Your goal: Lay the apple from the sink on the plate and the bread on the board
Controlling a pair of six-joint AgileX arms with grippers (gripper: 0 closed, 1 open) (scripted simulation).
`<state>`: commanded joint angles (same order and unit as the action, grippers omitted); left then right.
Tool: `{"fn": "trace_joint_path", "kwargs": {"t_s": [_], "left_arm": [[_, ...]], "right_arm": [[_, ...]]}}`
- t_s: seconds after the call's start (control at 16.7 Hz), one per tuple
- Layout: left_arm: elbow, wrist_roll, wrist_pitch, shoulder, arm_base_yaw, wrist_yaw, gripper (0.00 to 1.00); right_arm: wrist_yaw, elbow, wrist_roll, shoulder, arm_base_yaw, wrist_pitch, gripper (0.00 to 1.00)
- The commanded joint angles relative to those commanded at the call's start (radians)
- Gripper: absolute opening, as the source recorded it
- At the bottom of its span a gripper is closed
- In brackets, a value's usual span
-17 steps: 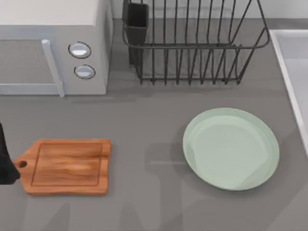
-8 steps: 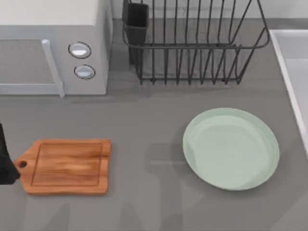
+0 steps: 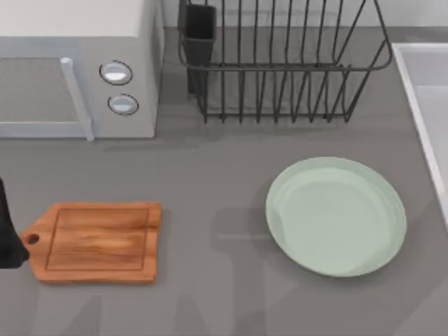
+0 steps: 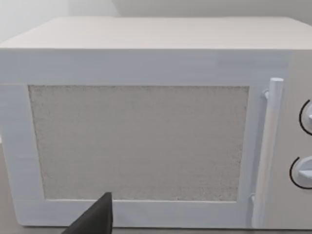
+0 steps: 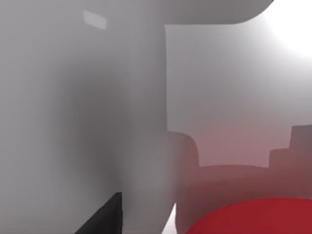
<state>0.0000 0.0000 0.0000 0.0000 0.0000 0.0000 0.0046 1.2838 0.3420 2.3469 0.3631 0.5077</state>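
From above, the grey table (image 3: 210, 175) carries the wooden board (image 3: 98, 241) at its left, bare, handle pointing left, and the pale green plate (image 3: 336, 215) at its right, also bare and well apart from the board. Behind them stand a white microwave (image 3: 77, 70) and a black wire dish rack (image 3: 280, 63), and the sink (image 3: 427, 98) runs along the right edge. A dark part of the left arm (image 3: 5, 234) sits at the left edge beside the board's handle. The left wrist view faces the microwave door (image 4: 139, 141) and its handle (image 4: 265, 151). The right wrist view looks into the pale sink basin (image 5: 229, 97), with the red apple (image 5: 253, 217) close below the camera.
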Motion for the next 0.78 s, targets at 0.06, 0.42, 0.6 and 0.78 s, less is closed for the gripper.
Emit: {"fn": "trace_joint_path", "kwargs": {"t_s": [0.06, 0.42, 0.6, 0.78], "left_arm": [[0.0, 0.0, 0.0, 0.0, 0.0, 0.0, 1.0], [0.0, 0.0, 0.0, 0.0, 0.0, 0.0, 1.0], [0.0, 0.0, 0.0, 0.0, 0.0, 0.0, 1.0], [0.0, 0.0, 0.0, 0.0, 0.0, 0.0, 1.0]], "right_arm": [[0.0, 0.0, 0.0, 0.0, 0.0, 0.0, 0.25], [0.0, 0.0, 0.0, 0.0, 0.0, 0.0, 0.0], [0.0, 0.0, 0.0, 0.0, 0.0, 0.0, 0.0], [-0.019, 0.019, -0.011, -0.076, -0.002, 0.043, 0.0]]}}
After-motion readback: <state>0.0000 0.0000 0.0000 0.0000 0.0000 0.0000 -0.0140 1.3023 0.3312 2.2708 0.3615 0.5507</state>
